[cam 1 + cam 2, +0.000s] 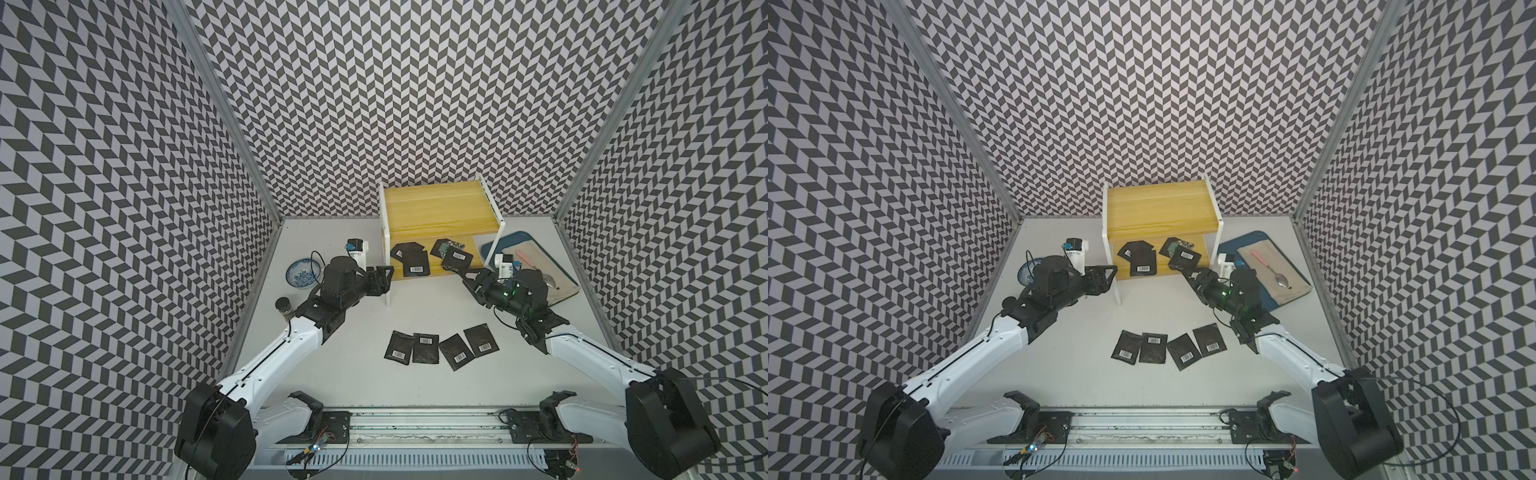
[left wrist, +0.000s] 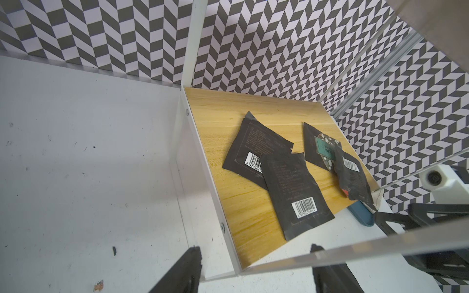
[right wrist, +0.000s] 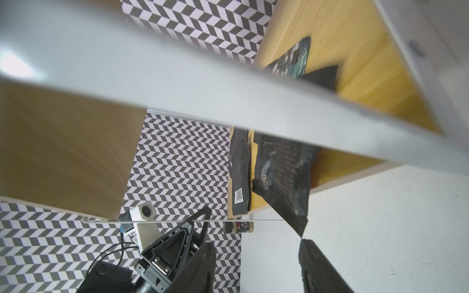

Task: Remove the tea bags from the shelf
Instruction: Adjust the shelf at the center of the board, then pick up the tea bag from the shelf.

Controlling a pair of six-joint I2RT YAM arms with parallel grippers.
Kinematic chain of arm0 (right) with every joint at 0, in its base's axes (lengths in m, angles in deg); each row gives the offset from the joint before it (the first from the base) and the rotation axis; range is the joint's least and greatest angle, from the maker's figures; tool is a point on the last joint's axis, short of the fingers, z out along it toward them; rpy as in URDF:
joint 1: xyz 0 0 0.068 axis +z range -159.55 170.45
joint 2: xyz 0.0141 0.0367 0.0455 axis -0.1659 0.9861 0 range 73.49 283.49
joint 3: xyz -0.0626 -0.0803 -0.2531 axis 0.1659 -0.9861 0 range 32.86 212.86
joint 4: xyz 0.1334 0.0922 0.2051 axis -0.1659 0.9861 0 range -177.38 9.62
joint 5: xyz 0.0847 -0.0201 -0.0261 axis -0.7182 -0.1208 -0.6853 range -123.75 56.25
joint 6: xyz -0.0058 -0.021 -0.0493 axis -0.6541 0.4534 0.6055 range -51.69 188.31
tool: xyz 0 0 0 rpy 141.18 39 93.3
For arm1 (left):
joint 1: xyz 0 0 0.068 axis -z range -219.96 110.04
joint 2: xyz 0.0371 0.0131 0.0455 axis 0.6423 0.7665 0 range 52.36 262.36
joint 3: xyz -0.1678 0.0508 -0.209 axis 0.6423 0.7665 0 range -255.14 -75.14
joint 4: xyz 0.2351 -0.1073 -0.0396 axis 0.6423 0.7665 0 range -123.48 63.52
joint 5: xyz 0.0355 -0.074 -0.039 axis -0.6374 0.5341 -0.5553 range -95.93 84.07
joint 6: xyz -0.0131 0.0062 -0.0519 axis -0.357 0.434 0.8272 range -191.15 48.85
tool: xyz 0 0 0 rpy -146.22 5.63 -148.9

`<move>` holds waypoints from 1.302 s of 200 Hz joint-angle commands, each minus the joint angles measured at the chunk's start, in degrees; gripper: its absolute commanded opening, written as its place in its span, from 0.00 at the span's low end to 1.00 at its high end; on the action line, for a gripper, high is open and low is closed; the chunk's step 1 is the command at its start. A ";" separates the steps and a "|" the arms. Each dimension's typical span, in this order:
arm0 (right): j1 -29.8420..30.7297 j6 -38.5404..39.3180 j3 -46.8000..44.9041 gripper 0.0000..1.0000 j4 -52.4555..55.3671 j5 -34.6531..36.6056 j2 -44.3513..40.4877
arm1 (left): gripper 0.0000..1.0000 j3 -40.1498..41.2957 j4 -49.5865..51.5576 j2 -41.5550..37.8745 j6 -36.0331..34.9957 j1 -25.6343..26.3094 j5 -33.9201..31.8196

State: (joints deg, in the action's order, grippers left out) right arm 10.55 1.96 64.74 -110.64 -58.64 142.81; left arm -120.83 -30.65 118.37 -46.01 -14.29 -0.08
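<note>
Four tea bags [image 1: 417, 263] lie overlapping on the lower board of the shelf [image 1: 436, 208]. Four more sit in a row on the table [image 1: 353, 382] in front. The right gripper [image 1: 457, 274], jaws apart, is at that board's front edge, by one bag's overhanging corner. The left gripper [image 1: 388, 277], jaws apart, straddles the shelf's front leg [image 1: 387, 293]. Beside the shelf, a blue tray [image 1: 1237, 243] holds a cloth [image 1: 1287, 286] and a spoon [image 1: 1266, 266].
</note>
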 commanded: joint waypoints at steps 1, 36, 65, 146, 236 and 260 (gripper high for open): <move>-0.10 -3.70 1.07 0.56 -4.13 1.53 2.16 | 0.70 -0.64 -2.04 0.25 -0.06 -0.49 0.83; -0.15 -5.03 1.95 0.55 -5.66 1.65 4.56 | 0.71 -0.39 -2.00 -0.27 -0.09 -0.48 0.74; -0.13 -5.36 2.24 0.53 -6.26 2.98 5.10 | 0.71 -0.20 -2.03 -0.28 -0.01 -0.56 0.62; -0.14 -7.56 2.99 0.45 -8.23 4.61 7.45 | 0.70 0.06 -2.15 -0.28 0.30 -0.61 0.92; -0.14 -7.69 3.76 0.27 -7.34 5.85 9.12 | 0.70 0.05 -2.20 -0.70 0.26 -0.59 0.99; -0.11 -6.99 3.73 0.20 -6.84 6.08 8.71 | 0.70 0.07 -2.16 -0.67 0.34 -0.59 1.02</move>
State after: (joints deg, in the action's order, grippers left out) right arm 10.53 -6.21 66.88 -114.84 -54.05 151.60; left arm -120.81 -31.28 118.35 -45.77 -14.51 0.81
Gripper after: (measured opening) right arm 0.225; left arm 0.703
